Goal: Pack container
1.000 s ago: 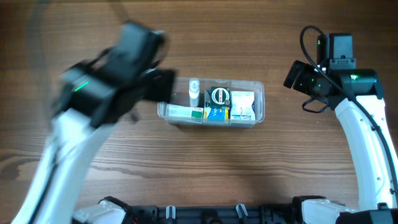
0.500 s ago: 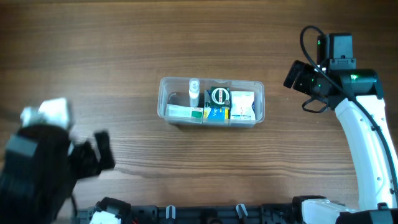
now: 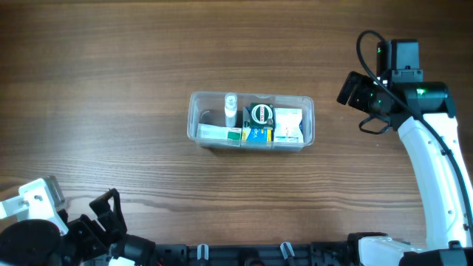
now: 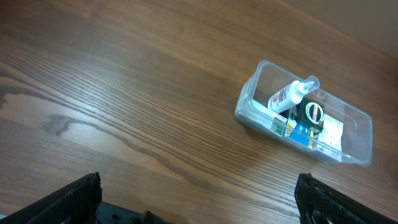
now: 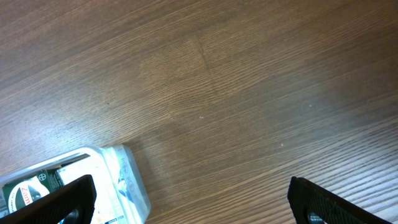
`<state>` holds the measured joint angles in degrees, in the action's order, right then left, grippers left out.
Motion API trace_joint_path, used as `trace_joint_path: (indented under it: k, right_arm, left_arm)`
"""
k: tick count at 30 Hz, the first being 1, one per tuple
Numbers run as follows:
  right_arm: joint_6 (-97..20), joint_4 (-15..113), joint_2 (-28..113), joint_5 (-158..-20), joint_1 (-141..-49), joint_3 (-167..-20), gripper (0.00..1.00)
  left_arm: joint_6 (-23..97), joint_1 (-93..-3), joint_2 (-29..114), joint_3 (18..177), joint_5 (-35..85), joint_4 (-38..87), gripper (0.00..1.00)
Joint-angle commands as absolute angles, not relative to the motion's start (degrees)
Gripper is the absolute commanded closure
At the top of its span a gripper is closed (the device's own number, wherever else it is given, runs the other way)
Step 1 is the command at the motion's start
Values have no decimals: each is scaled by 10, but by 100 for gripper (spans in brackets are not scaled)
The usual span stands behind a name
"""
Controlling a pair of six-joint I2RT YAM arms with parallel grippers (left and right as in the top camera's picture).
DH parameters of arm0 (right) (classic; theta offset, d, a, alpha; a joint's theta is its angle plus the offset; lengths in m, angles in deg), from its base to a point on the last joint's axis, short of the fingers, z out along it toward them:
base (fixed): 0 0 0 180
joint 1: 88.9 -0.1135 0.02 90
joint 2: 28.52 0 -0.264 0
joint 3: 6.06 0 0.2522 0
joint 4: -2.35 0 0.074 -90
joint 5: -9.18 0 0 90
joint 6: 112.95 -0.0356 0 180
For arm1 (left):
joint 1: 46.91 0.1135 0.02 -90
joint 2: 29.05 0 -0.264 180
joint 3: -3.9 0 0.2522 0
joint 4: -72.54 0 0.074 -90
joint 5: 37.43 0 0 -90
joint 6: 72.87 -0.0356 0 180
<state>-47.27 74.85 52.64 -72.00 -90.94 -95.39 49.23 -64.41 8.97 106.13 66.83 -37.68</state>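
Note:
The container [image 3: 205,109] is a clear rectangular tub at the table's middle. It holds a small white-capped bottle [image 3: 230,107], a black round-faced item [image 3: 259,114] and small boxes [image 3: 288,124]. My left gripper [image 3: 103,214] is open and empty, drawn back at the front left corner. In the left wrist view the left gripper [image 4: 199,202] looks at the container [image 4: 252,112] from far off, upper right. My right gripper [image 3: 355,90] hovers open just right of the tub. In the right wrist view the right gripper [image 5: 196,205] has the container's corner [image 5: 134,186] by its left finger.
Bare wooden tabletop [image 3: 133,59] surrounds the tub on all sides. The right arm's white link [image 3: 432,170] runs down the right edge. A black rail [image 3: 244,255] with clips lines the front edge.
My left arm swung away from the container's left end and back down to the front left corner. The right arm and the container's contents stayed put.

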Motion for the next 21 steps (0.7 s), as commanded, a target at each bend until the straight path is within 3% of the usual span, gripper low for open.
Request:
trace_joint_path:
  k: [1,10,21]
  right_arm:
    - [-470,748,530,-718,-907,-959,0]
    - [-470,748,530,-718,-907,-959,0]
    - [-470,748,530,-718,-907,-959,0]
  left_arm:
    - [504,-640,87,1058,673,-374,0]
    - [500,-645,68,1003,707,-312,0]
    - [415,-531,-91,646,596,-28,0]
